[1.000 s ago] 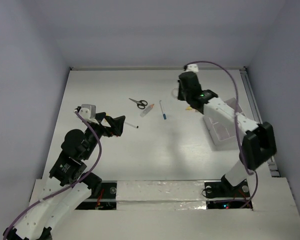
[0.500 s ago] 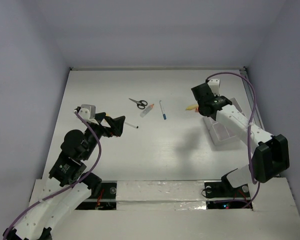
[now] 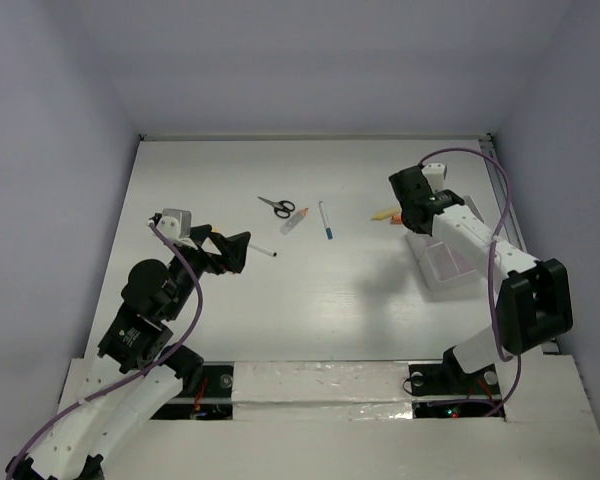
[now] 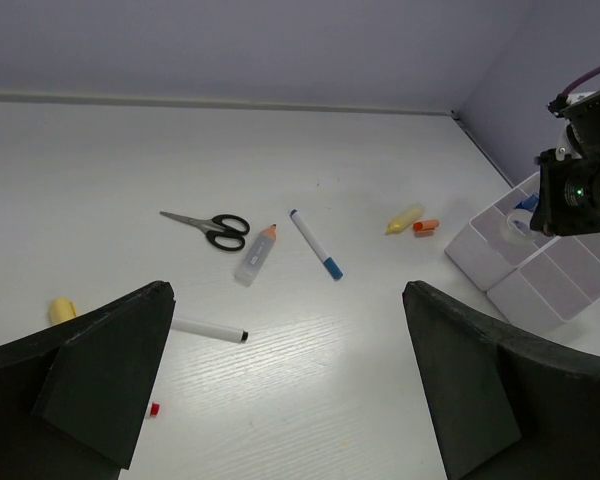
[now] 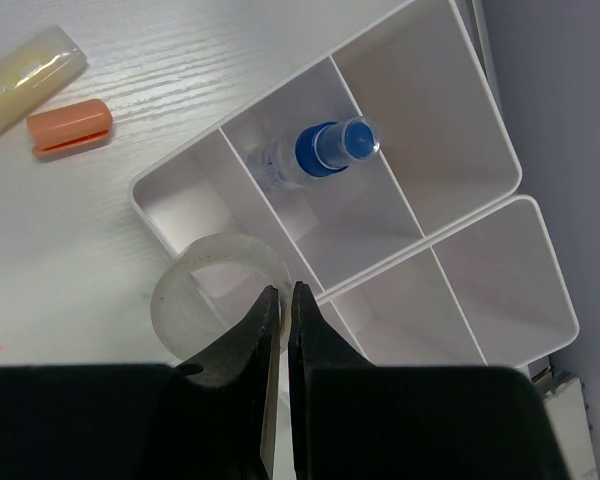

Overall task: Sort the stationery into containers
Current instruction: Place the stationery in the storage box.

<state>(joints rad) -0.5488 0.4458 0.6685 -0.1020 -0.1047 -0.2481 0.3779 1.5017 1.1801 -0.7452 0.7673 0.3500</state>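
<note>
Scissors (image 3: 276, 205), pens (image 3: 325, 219), containers (image 3: 445, 262) on white table (image 3: 310, 300)

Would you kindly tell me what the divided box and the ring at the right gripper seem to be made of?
The divided box looks like white, slightly translucent moulded plastic: thin smooth walls, soft sheen. The ring pinched by the right gripper looks like milky clear tape or plastic, since the table shows faintly through it; which is unclear.

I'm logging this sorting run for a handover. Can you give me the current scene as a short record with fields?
left fingers: open, empty, above the table
right fingers: shut on a translucent tape ring, over a corner of the containers
containers: one compartment holds a blue-capped item; other visible ones look empty
unsorted on table: scissors, blue-and-white pen, orange-capped tube, white pen, yellow tube, orange cap
</note>
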